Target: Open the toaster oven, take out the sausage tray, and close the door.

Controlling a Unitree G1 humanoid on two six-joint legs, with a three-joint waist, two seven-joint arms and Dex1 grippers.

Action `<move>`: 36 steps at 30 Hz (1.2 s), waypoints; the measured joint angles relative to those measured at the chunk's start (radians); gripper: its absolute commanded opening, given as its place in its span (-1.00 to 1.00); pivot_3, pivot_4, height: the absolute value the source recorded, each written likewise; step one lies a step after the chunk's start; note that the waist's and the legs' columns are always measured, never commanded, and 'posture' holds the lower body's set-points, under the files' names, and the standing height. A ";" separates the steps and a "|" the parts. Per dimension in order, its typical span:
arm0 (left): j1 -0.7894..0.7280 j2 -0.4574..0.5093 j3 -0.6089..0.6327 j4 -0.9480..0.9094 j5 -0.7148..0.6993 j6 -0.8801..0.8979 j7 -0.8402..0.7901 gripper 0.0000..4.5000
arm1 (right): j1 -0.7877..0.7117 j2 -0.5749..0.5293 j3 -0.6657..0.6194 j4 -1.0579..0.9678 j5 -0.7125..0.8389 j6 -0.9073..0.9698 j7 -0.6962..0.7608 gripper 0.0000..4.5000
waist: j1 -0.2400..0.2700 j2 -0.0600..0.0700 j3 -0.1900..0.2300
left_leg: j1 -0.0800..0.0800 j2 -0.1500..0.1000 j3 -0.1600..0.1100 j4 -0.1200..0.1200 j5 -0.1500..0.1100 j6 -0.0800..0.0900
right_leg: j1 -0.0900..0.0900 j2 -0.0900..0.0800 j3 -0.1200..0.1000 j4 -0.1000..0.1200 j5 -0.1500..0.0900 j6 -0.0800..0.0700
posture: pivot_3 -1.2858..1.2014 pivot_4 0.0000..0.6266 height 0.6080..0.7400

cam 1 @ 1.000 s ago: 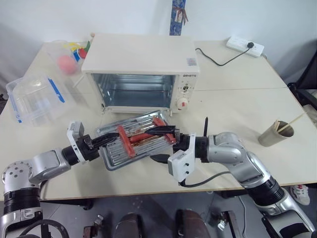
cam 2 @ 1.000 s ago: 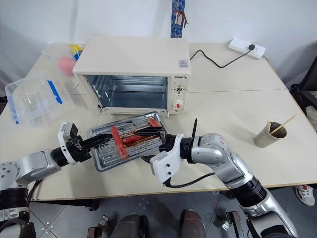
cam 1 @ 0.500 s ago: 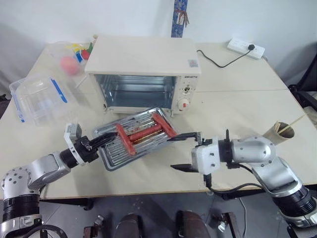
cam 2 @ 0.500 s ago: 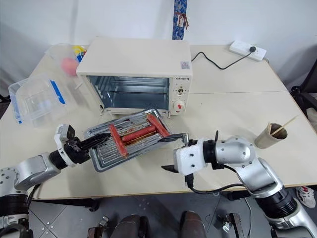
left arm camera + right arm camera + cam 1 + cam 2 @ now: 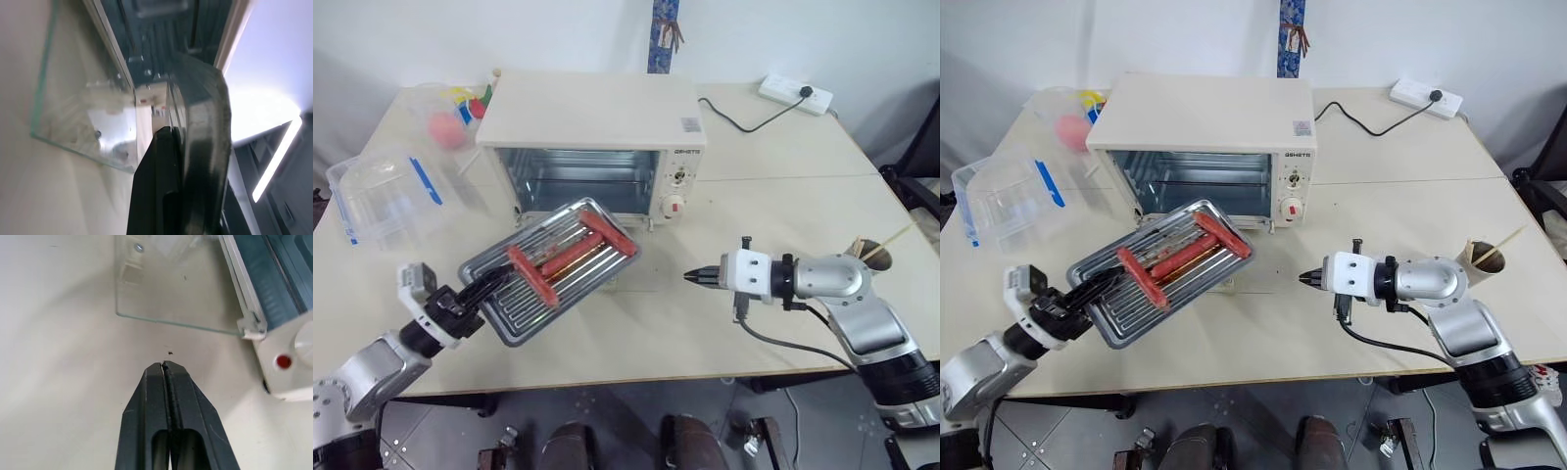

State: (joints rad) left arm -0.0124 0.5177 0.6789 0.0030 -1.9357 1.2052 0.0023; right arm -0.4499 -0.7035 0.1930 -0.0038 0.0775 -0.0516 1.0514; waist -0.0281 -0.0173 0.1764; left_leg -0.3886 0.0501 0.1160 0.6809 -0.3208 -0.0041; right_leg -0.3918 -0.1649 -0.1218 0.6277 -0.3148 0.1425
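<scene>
Oven (image 5: 597, 127): cavity empty; door (image 5: 171, 289) flat on the table in front.
Tray (image 5: 548, 269): out, tilted above the door, ready to be set aside.
Left gripper (image 5: 470, 297): clenched on tray's near edge.
Right gripper (image 5: 690, 277): clenched empty, right of door, free to close it.

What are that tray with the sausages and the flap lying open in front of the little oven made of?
The sausage tray looks like thin metal: silvery, ridged, with bright glints. The door appears to be clear glass: the table shows through it and its cut edge looks greenish. Its frame, like the toaster oven, looks cream-painted, probably metal.
</scene>
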 measured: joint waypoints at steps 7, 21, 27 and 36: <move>0.150 -0.085 0.116 -0.126 -0.001 -0.077 0.020 -1.00 | -0.069 0.138 0.068 0.200 -0.074 -0.104 -0.048 -0.99 | 0.000 0.000 0.000 | 0.000 0.000 0.001 0.001 0.000 0.001 | 0.000 0.000 0.002 -0.001 0.000 0.000 | 0.03 -0.52 1.00; 0.298 -0.145 0.318 -0.231 -0.002 -0.195 0.021 -1.00 | -0.117 0.249 0.091 0.341 -0.094 -0.185 -0.044 -0.99 | -0.001 0.000 0.000 | 0.000 0.000 0.001 0.001 -0.001 0.001 | 0.000 0.001 0.003 -0.001 0.000 0.000 | 0.03 -0.52 1.00; 0.274 -0.144 0.382 -0.220 -0.002 -0.214 0.034 -1.00 | -0.152 0.274 0.095 0.362 -0.091 -0.185 -0.034 -0.99 | 0.001 0.000 0.000 | 0.000 0.000 0.001 0.001 -0.001 0.002 | 0.000 0.001 0.004 -0.001 0.000 0.000 | 0.03 -0.52 1.00; 0.275 -0.151 0.497 -0.189 -0.002 -0.229 0.045 -1.00 | -0.173 0.274 0.083 0.406 -0.085 -0.188 -0.015 -0.99 | -0.002 0.000 0.000 | 0.000 0.000 0.001 0.001 -0.001 0.001 | 0.000 0.001 0.004 -0.001 0.000 0.000 | 0.03 -0.52 1.00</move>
State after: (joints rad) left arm 0.2629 0.3665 1.1758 -0.1863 -1.9375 0.9764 0.0473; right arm -0.6232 -0.4291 0.2757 0.4022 -0.0077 -0.2395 1.0363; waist -0.0302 -0.0169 0.1766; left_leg -0.3889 0.0505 0.1169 0.6814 -0.3220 -0.0027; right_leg -0.3921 -0.1642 -0.1182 0.6265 -0.3150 0.1421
